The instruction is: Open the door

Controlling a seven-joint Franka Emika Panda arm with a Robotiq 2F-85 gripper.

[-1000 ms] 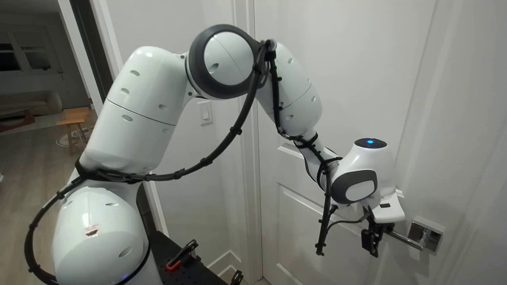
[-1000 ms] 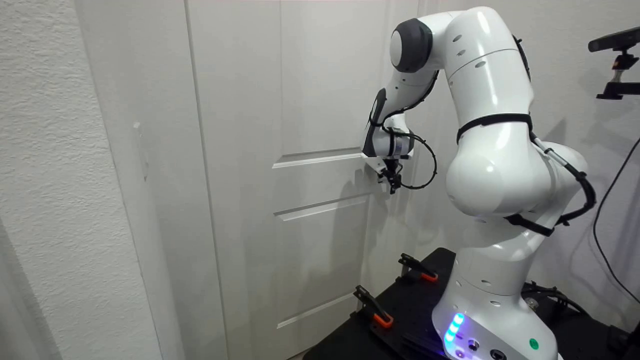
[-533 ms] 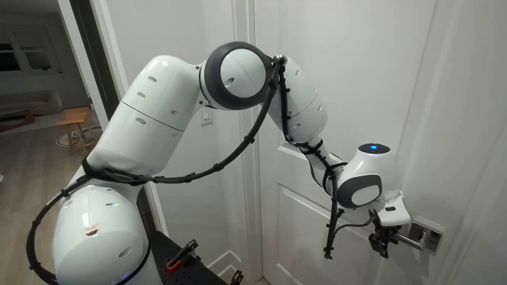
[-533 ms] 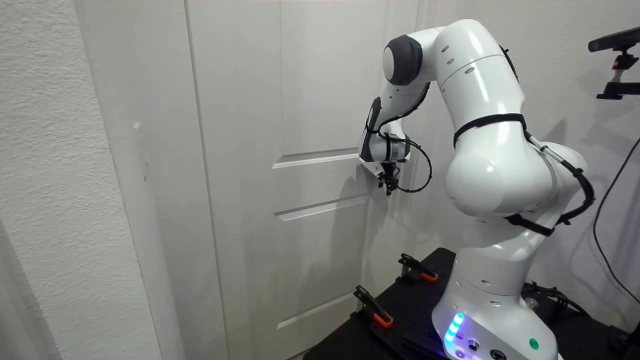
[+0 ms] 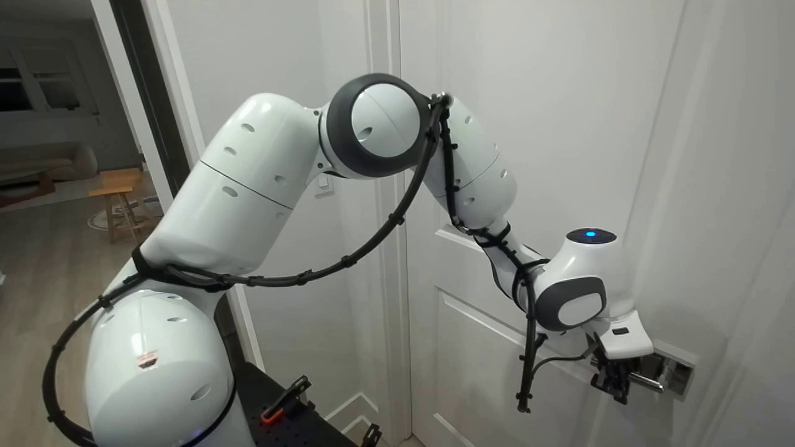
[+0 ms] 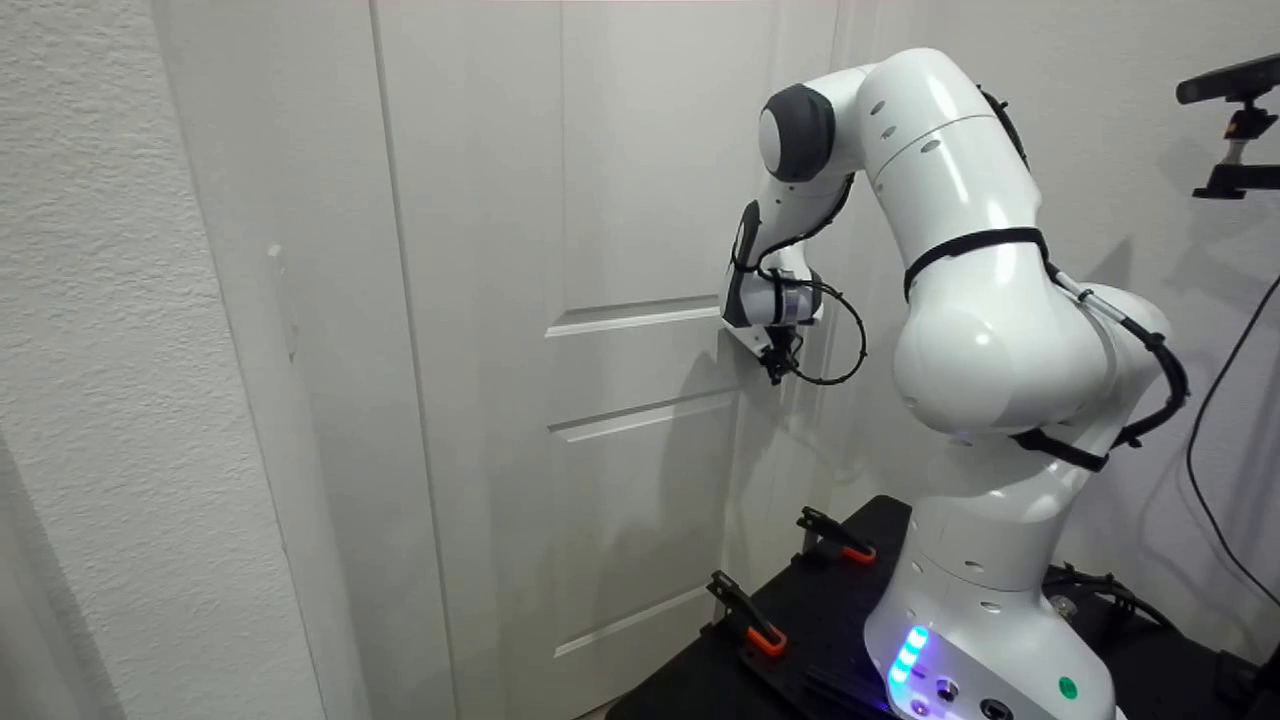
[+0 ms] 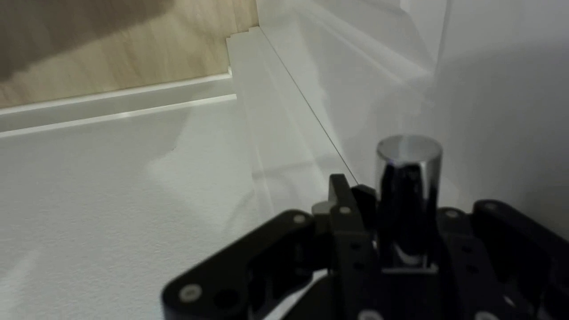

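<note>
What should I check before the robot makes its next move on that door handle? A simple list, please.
The hand straddles the lever handle: ok in the wrist view.
It is shut tight on the lever handle: cannot tell; the wrist view is too dark there.
The lever handle is turned down: not ok; it looks about level.
The door is unlatched: cannot tell; it looks shut.
The black cable hangs clear of the lever handle: ok in an exterior view.

I see the white arm [image 5: 242,205] lean up, bent at a high elbow [image 5: 385,121], then slope down to the wrist [image 5: 571,298], where a small blue light [image 5: 590,234] glows. The black gripper [image 7: 402,202] points mostly down. Its 2 fingers [image 7: 349,222] sit a little apart, and I can't tell if they squeeze.
</note>
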